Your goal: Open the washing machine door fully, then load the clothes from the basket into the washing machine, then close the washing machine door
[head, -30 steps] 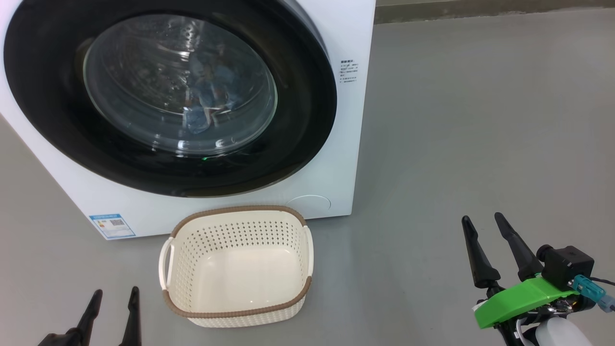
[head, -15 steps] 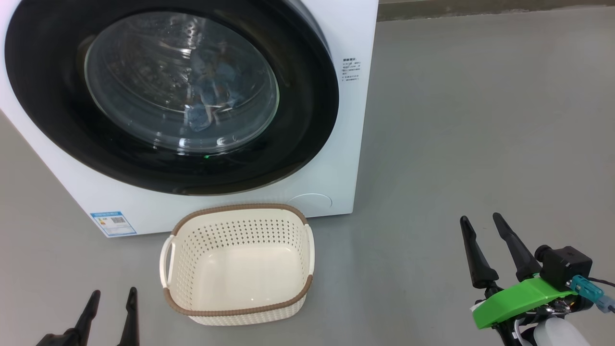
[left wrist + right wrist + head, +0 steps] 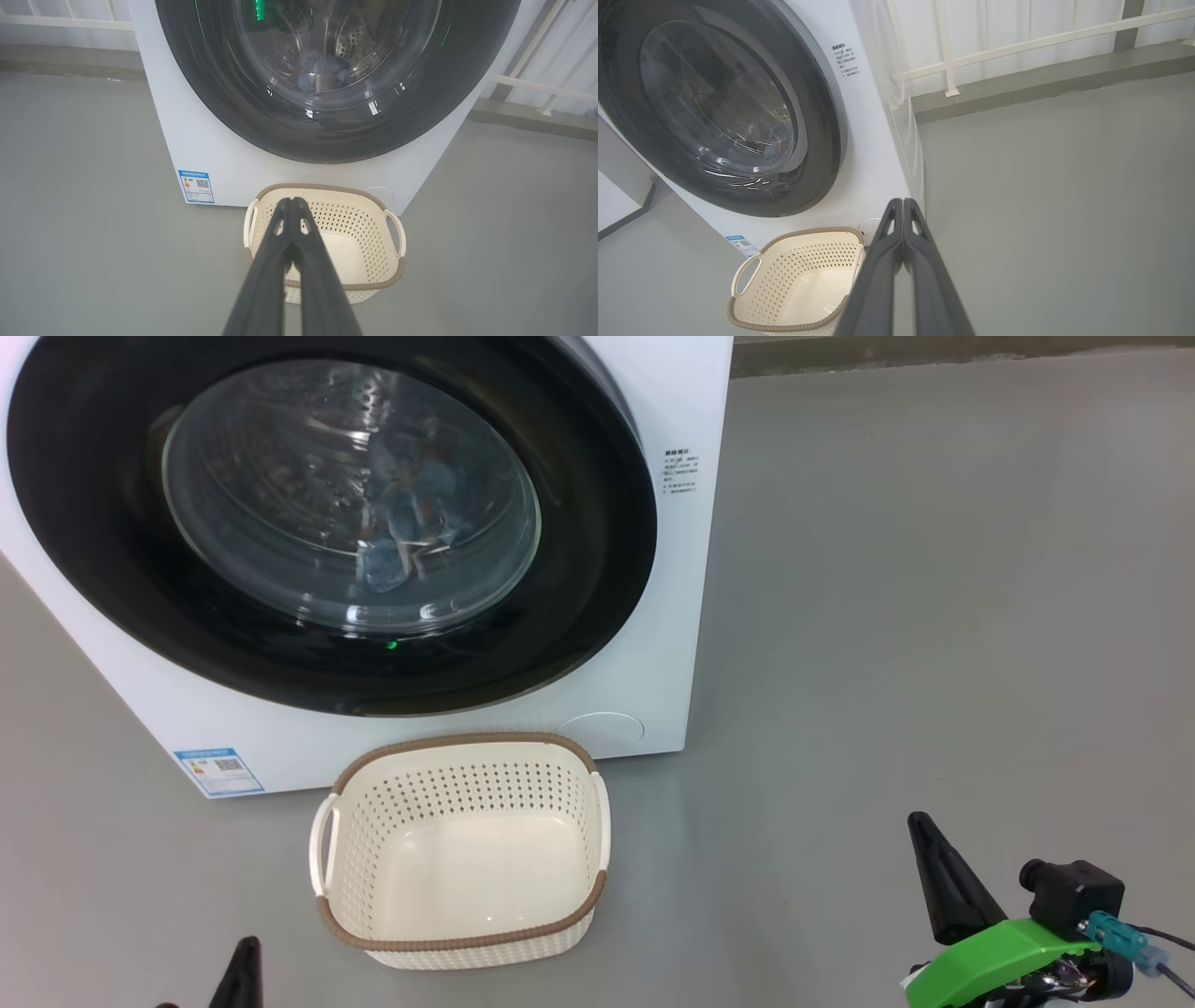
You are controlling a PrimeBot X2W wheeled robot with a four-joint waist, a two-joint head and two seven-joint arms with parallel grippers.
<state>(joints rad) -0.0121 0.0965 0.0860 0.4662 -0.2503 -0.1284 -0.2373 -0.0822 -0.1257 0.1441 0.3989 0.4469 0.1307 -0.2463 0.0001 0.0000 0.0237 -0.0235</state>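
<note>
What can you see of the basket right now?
The basket is a small rectangular cream-white tub, plastic by its look, with perforated walls, a woven brown rim and a loop handle on each side. It stands upright and empty on the grey floor, close in front of the washer, below its door; whether basket and washer touch is unclear.

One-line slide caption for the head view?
Washing machine door closed with clothes inside, empty basket on the floor before it, left pincer and right pincer both shut.
</note>
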